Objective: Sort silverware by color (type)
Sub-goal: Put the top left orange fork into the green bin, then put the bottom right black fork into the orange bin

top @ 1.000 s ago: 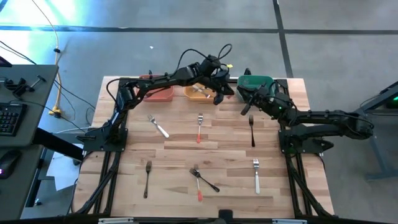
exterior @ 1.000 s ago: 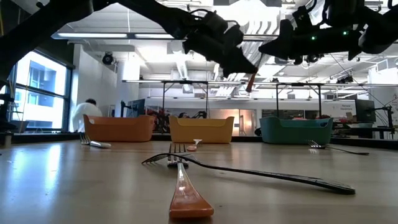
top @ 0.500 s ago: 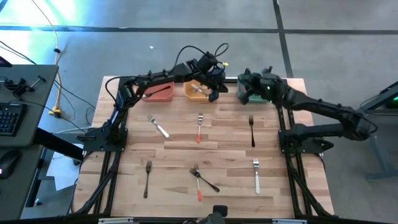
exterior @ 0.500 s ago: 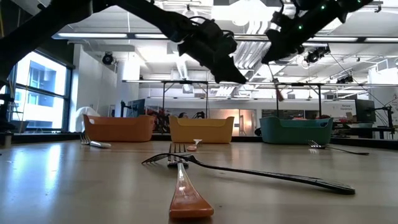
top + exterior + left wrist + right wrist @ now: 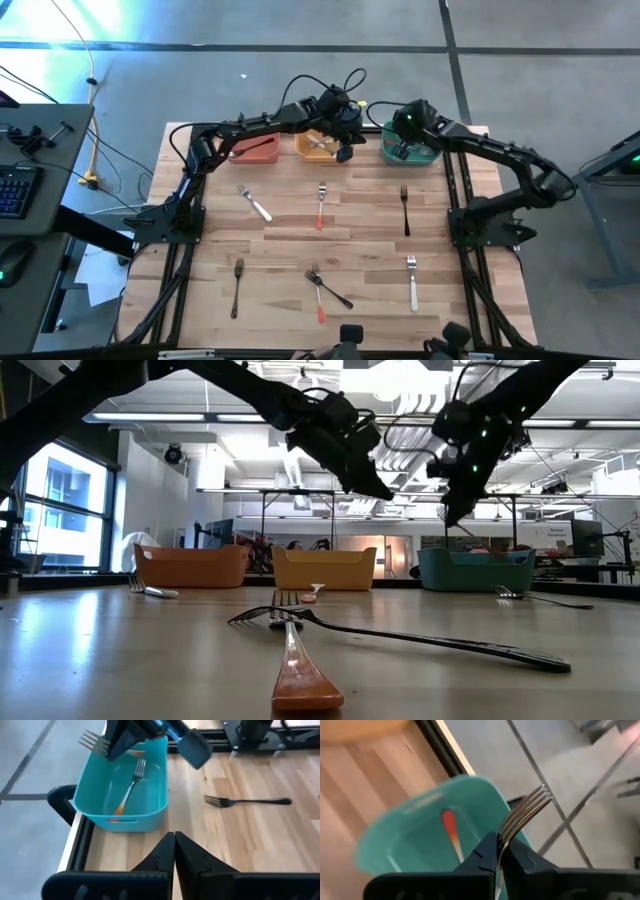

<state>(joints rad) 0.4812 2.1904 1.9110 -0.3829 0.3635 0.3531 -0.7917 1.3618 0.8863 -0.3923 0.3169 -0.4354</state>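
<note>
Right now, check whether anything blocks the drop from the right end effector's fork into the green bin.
Nothing visible does. The right end effector holds a fork above the green bin, whose open top holds only one red-handled fork lying flat. The left end effector is shut beside the bin, not over it.

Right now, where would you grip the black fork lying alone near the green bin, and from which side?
Grip the black fork mid-handle from straight above. It lies flat and alone on the table, tines toward the green bin, so the slim handle is free on both sides.
</note>
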